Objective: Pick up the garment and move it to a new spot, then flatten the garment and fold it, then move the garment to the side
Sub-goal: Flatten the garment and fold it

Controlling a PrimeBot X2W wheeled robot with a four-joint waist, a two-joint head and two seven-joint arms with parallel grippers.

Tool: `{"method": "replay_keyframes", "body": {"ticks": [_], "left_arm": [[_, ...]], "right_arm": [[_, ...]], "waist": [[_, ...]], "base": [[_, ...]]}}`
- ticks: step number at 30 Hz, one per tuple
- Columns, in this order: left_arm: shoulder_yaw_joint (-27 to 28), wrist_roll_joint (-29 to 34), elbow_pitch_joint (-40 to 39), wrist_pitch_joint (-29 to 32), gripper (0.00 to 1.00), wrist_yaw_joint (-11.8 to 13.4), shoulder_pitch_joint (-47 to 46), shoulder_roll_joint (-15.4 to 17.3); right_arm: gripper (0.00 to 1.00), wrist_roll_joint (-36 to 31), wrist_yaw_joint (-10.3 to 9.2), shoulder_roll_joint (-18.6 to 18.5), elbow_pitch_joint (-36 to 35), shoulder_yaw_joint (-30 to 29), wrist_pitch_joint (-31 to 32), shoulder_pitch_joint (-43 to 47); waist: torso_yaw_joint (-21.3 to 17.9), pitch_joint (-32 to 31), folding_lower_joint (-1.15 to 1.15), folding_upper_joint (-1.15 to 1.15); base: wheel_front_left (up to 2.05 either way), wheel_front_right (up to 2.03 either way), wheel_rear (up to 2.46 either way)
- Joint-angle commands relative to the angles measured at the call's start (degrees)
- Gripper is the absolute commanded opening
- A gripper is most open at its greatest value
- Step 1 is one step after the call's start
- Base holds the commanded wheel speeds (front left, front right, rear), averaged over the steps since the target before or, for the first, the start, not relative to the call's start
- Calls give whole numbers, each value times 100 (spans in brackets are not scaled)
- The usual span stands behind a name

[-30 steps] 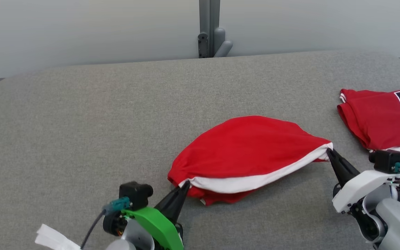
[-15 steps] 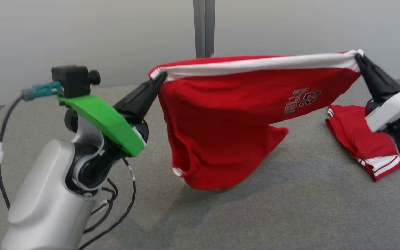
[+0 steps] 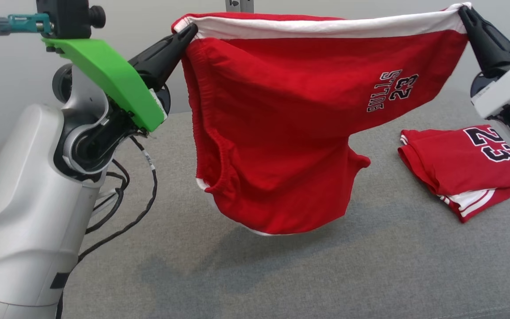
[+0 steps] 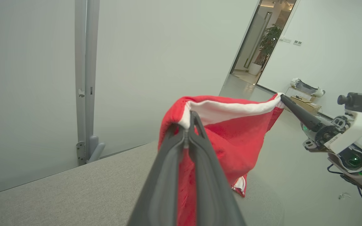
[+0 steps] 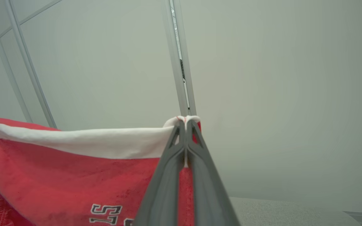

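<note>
Both arms have gone up since a second ago. Back then the shorts (image 3: 290,133) were a heap on the table (image 3: 370,274), now they hang above it, and the head camera has tilted too.

Left gripper (image 3: 187,32) is pinched shut on one end of the white-trimmed edge. Right gripper (image 3: 464,13) is clamped on the other end. The trim runs nearly straight between them, high over the table, and the rest droops in a loose bag. The lowest fold looks just clear of the table, with a shadow under it.

Handling-wise I'd call it light, soft and floppy. It won't hold any shape by itself, so those two corner grips seem right, and keeping the edge taut should help it lay down flat.

Writing: black and white print near the right end, sideways from here, reads as "BULLS 23" I think. A folded jersey (image 3: 458,164) at the table's right side shows a big "23".
</note>
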Motion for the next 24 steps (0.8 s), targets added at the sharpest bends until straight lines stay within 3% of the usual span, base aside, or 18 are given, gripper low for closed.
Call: {"method": "replay_keyframes", "body": {"ticks": [1, 5, 10, 17, 21, 24], "left_arm": [[-55, 101, 128, -29, 0, -14, -184, 25], [-303, 172, 564, -143, 0, -14, -613, -57], [-584, 660, 1125, -587, 0, -14, -1584, 169], [-1038, 1328, 1719, -2387, 0, -14, -3186, 468], [-1617, 1502, 1857, -3598, 0, -14, -3683, 681], [-2124, 1398, 1798, -3913, 0, -14, -3845, 818]], "right_arm": [[0, 65, -4, 138, 70, 72, 50, -182], [0, 14, -4, 511, 483, 369, 125, -652], [0, -223, -4, 941, 1235, 495, -140, -1664], [0, -942, -3, 1561, 2342, 116, -844, -3234], [0, -1761, -4, 1865, 1987, -645, -860, -3425], [0, -2316, -4, 1963, 1544, -982, -862, -3174]], "waist": [[-129, 168, 0, 0], [-262, 489, 0, 0], [-402, 1330, 0, 0], [-522, 2699, 0, 0], [-538, 3286, 0, 0], [-462, 3664, 0, 0]], "base": [[0, 0, 0], [0, 0, 0], [0, 0, 0], [0, 0, 0], [0, 0, 0], [0, 0, 0]]}}
